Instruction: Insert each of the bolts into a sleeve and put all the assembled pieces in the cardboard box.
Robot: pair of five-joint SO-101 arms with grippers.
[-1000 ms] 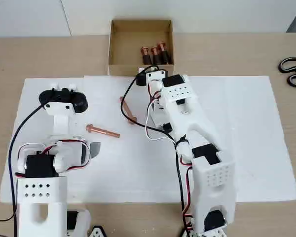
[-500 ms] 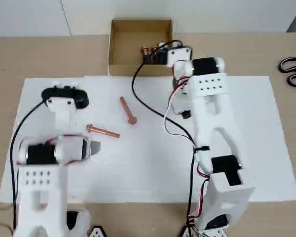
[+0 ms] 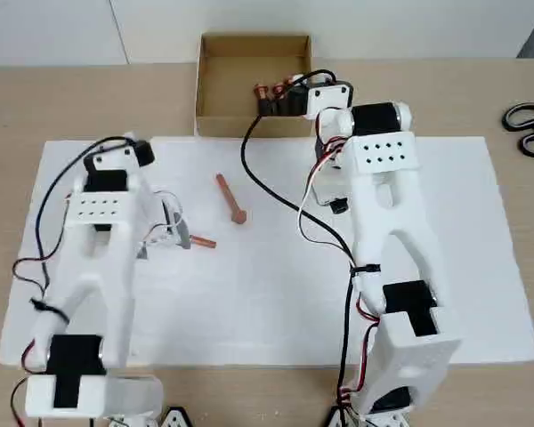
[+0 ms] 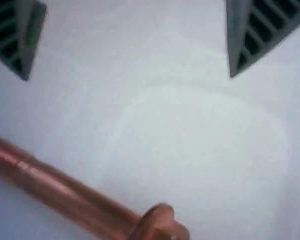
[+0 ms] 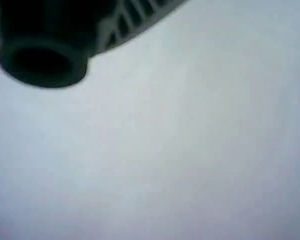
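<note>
Arms have both shifted: the right arm [image 3: 378, 151] has carried the right end effector [image 3: 301, 91], whose state I cannot tell, a little to the right near the cardboard box [image 3: 209, 84], beside the assembled pieces [image 3: 269, 94]. The left arm [image 3: 102, 213] has swung forward, so the left end effector [image 4: 129, 75] now hangs wide open over one loose bolt [image 4: 65, 192]. A second bolt [image 3: 231, 199] lies near it, so probably two are left to assemble.

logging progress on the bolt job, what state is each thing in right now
cardboard box, open-topped, upright
assembled pieces, bolts in sleeves, lying in the box
middle bolt, bare, lying loose on the sheet
left gripper, open, just over the sheet
other bolt, bare, lying flat beside the left gripper, not gripped
sleeve, open end shows no bolt
</note>
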